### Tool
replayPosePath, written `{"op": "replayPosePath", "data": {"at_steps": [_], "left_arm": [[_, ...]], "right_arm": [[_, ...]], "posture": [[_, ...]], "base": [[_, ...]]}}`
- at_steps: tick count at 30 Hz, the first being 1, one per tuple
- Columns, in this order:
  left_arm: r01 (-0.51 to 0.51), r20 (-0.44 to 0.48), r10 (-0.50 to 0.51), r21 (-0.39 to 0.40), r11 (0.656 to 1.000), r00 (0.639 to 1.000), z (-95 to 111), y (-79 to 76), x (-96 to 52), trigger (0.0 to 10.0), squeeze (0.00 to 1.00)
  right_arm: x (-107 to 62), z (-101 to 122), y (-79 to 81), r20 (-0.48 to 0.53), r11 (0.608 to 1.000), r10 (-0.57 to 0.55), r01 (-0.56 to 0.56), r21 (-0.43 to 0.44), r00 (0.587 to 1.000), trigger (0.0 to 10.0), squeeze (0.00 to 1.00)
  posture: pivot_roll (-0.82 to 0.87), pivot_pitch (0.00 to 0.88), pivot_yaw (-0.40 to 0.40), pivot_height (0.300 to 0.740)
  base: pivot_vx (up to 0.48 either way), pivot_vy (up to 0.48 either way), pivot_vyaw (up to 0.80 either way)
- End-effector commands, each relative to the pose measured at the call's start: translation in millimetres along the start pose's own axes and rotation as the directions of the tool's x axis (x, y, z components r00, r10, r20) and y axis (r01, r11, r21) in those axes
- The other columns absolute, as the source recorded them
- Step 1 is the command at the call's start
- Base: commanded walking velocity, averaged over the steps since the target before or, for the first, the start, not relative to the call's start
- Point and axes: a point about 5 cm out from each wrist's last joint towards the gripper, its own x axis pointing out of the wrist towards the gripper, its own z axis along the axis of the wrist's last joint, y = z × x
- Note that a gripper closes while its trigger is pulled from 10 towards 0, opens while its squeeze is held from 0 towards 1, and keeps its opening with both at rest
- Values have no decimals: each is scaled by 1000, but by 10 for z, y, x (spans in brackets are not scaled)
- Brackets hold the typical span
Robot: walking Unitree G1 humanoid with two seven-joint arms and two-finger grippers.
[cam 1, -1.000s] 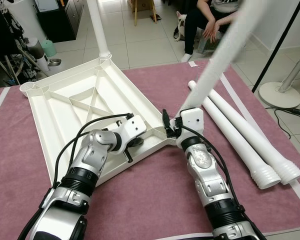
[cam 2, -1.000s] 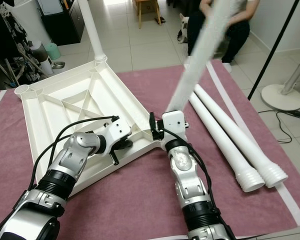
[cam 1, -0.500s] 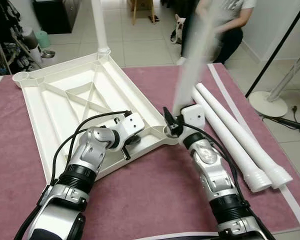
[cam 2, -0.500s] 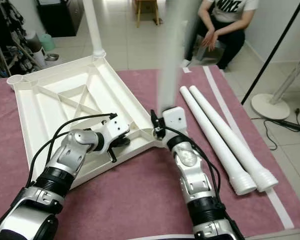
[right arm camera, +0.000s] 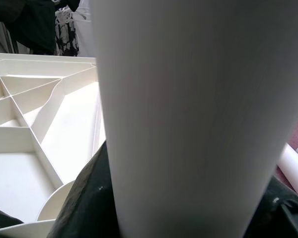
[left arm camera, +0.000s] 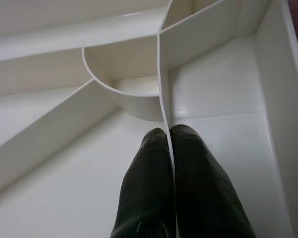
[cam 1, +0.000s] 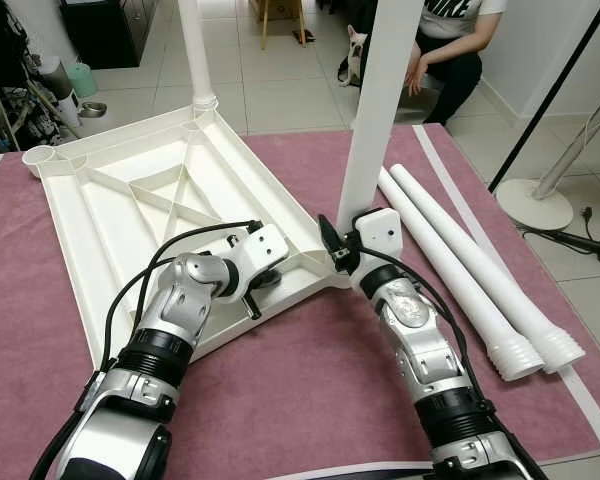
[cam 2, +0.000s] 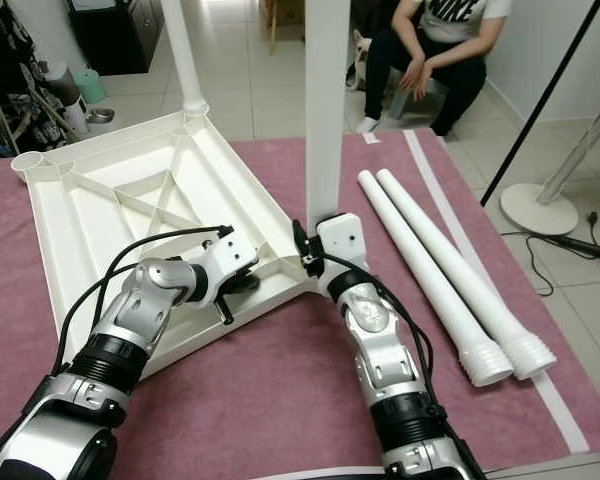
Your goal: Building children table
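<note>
I hold a white table leg (cam 1: 378, 100) upright in my right gripper (cam 1: 342, 250), fingers closed around its lower end, right over the near corner socket of the upside-down tabletop (cam 1: 110, 210) on the maroon mat (cam 1: 310, 380). My left gripper (left arm camera: 171, 148) pinches a thin inner rib (left arm camera: 162, 89) of the tabletop just beside a curved socket wall, fingers shut on it, bracing the panel. One leg (cam 1: 193, 50) already stands in the far corner socket; two spare legs (cam 1: 460, 270) lie side by side on the mat to my right.

To seat this leg well, I judge I should keep it plumb, centre its end over the socket before pressing, and push straight down, maybe with a slight twist, while my left grip stops the tabletop from sliding or tipping. A tilted leg would likely jam at the rim.
</note>
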Motion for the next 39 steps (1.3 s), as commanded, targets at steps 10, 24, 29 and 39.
{"op": "replayPosePath", "data": {"at_steps": [10, 24, 29, 39], "left_arm": [[-386, -46, 389, 57, 921, 920, -167, 161, -45, 10000, 0], [-386, -46, 389, 57, 921, 920, -167, 161, -45, 10000, 0], [-386, -46, 389, 57, 921, 920, -167, 161, -45, 10000, 0], [-386, -46, 389, 57, 921, 920, -168, 160, -46, 10000, 0]], "right_arm": [[0, -5, 25, 1, 1000, 4, -4, 9, 1000, 0, 0], [0, -5, 25, 1, 1000, 4, -4, 9, 1000, 0, 0], [0, -5, 25, 1, 1000, 4, -4, 9, 1000, 0, 0], [1, -10, 21, -2, 1000, 9, -9, 1, 1000, 0, 0]], "posture": [[-6, 5, 120, 740], [-6, 5, 120, 740], [-6, 5, 120, 740], [-5, 0, 0, 740]], "base": [[0, 0, 0], [0, 0, 0], [0, 0, 0], [0, 0, 0]]}}
